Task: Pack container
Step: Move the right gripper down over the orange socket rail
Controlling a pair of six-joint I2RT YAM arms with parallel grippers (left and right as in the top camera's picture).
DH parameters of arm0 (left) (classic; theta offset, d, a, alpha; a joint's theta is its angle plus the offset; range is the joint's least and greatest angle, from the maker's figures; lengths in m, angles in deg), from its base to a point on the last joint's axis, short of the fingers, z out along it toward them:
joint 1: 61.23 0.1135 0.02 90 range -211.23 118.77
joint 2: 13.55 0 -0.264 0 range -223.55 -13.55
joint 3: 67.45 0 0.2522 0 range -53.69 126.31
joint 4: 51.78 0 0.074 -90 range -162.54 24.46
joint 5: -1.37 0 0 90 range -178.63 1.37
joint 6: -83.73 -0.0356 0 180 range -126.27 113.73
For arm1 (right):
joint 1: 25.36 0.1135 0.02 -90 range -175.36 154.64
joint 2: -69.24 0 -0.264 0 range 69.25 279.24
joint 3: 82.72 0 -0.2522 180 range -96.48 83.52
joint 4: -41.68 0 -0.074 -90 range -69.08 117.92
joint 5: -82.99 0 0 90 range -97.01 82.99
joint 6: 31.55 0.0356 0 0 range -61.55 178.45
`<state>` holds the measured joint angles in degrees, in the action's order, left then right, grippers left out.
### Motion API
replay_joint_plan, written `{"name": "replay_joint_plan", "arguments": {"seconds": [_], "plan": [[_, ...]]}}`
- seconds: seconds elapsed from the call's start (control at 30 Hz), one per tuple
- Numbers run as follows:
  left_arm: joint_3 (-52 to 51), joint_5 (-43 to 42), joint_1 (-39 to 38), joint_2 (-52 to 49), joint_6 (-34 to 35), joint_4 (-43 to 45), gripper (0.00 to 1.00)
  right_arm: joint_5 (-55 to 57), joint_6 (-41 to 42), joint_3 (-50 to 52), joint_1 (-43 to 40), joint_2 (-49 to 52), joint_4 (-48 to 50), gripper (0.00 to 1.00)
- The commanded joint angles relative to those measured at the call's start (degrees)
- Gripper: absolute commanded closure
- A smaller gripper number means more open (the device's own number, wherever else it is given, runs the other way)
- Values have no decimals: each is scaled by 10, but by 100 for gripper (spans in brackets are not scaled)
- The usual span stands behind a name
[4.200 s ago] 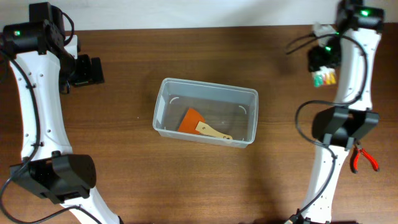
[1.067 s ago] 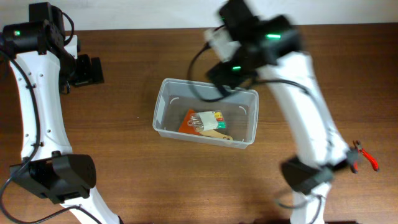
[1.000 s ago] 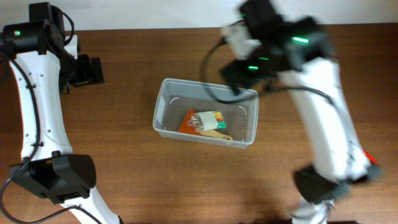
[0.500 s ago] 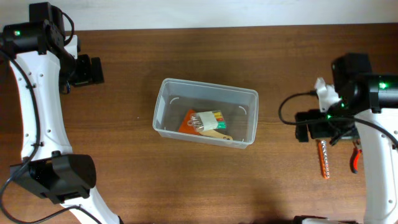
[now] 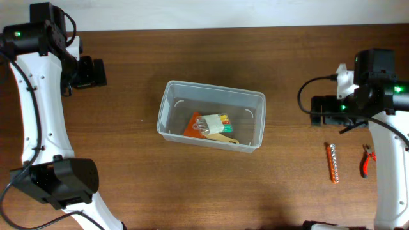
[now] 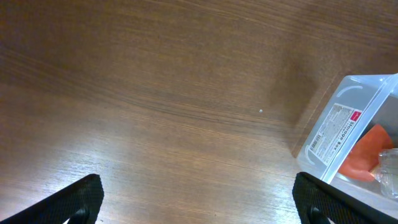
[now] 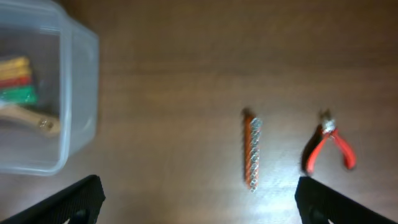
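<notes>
The container (image 5: pixel 214 89), a clear shallow bin, sits mid-table holding an orange scraper (image 5: pixel 195 122) with a wooden handle and a small pack of coloured pieces (image 5: pixel 215 121). My left gripper (image 5: pixel 94 71) hangs open at the far left, well away from the bin; its wrist view shows bare wood between the fingers (image 6: pixel 79 198) and the container's corner (image 6: pixel 333 134) at right. Open as well, my right gripper (image 5: pixel 318 111) hovers right of the bin. Below it lie an orange beaded strip (image 7: pixel 250 149) and red pliers (image 7: pixel 331 147), with the container (image 7: pixel 79 93) at left.
The orange strip (image 5: pixel 331 162) and the red pliers (image 5: pixel 367 160) lie on the wood at the right, toward the front edge. The table's back edge meets a white wall behind both arms.
The right arm has swung from over the container to the right side of the table, then drawn slightly back from the strip. The coloured pack now lies in the container. The left arm stays still.
</notes>
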<state>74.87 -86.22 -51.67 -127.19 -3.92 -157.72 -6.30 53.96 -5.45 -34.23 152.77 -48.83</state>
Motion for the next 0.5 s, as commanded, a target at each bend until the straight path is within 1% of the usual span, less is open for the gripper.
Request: {"name": "replay_joint_plan", "arguments": {"seconds": [0.0,0.1,0.33,0.47], "plan": [[5,4,3,2,-7,-1,1,80,2,1,-3,1,19,1],[5,4,3,2,-7,0,1,116,-7,5,-8,8,15,1],[5,4,3,2,-7,-1,1,113,-116,38,-41,21,-69,1],[5,4,3,2,-7,-1,1,113,-127,73,-74,21,-75,1]]}}
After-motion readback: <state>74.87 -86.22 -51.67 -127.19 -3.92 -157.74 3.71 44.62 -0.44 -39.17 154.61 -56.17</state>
